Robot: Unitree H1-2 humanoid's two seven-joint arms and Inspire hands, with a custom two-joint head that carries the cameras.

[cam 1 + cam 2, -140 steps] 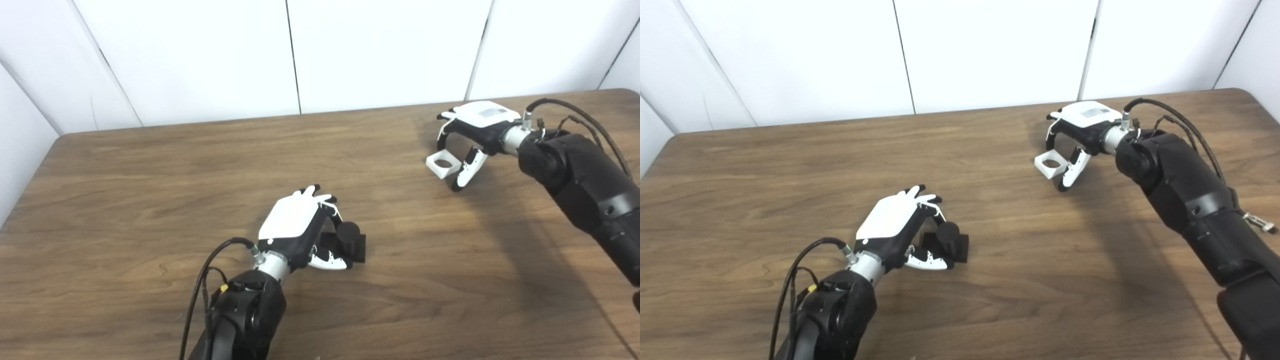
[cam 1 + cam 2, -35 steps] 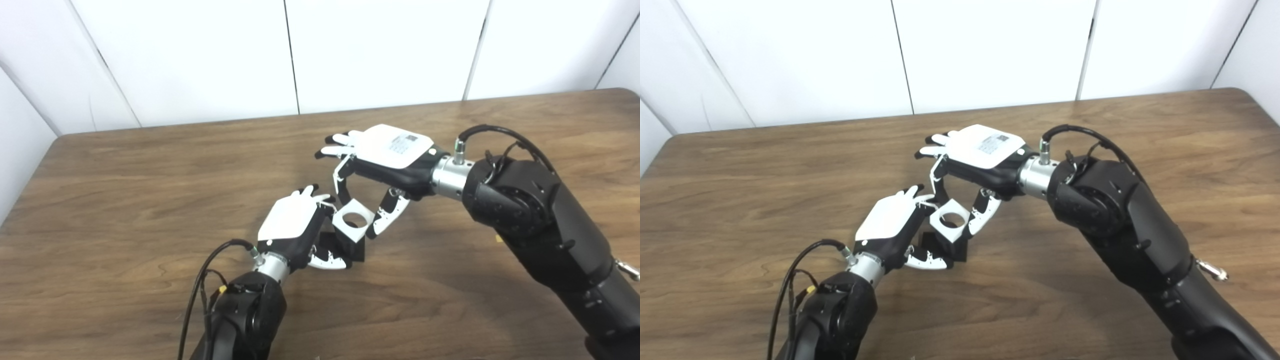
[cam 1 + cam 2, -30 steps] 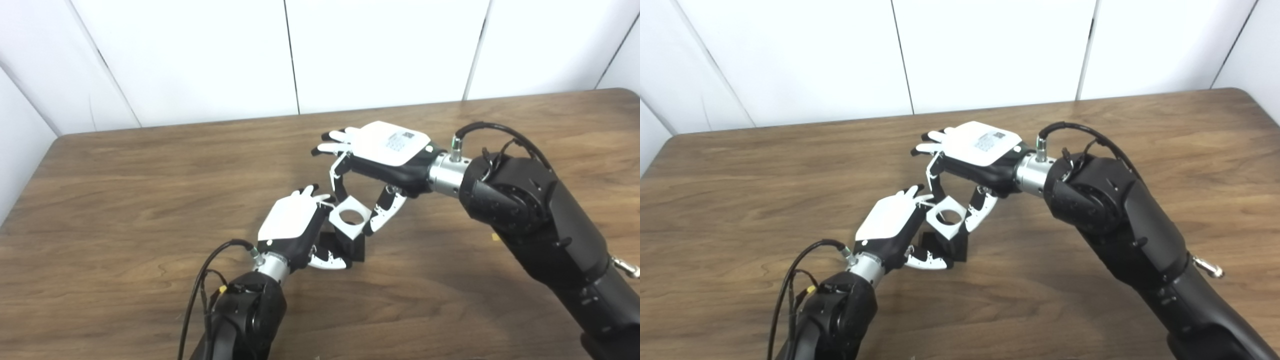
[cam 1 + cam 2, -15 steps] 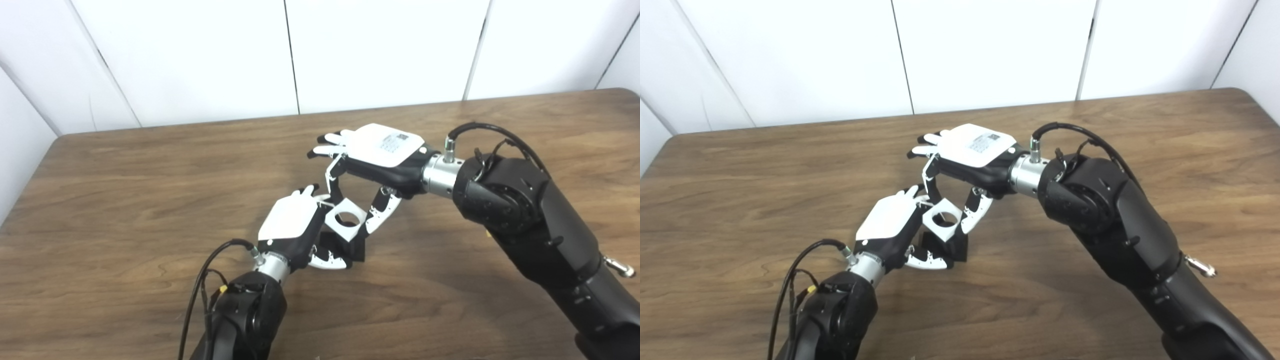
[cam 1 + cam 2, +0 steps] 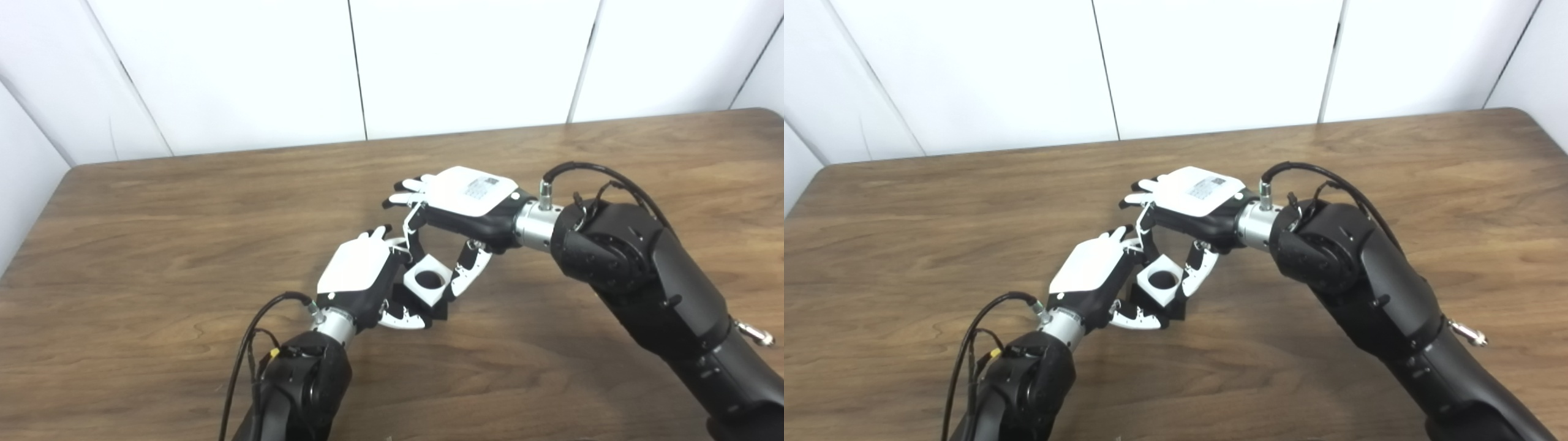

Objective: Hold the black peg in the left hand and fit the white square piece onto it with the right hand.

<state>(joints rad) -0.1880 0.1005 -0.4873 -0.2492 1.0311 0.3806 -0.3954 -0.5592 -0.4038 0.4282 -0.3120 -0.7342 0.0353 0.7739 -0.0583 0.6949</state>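
In the left eye view, the left hand [image 5: 358,278] rests low on the wooden table [image 5: 153,245], its fingers and thumb curled around the black peg [image 5: 436,309], of which only the dark square base shows at the hand's right side. The white square piece [image 5: 427,280] sits directly over that base, its round hole filled with black, so the peg's post appears to be inside it; how far down it has seated cannot be told. The right hand [image 5: 460,205] reaches in from the right, palm down, above the piece. One bent finger [image 5: 411,233] comes down on the piece's far left corner and the thumb [image 5: 467,274] presses its right edge, so the piece is pinched between them, while the remaining fingers stretch out flat to the left, apart from it.

In the right eye view, the same pinch shows: the white square piece [image 5: 1159,281] lies between the right hand's [image 5: 1193,199] lowered finger and thumb [image 5: 1195,272], just beside the left hand's [image 5: 1090,275] curled fingertips. The peg's base [image 5: 1176,309] juts out below the piece, on the table [image 5: 906,214]
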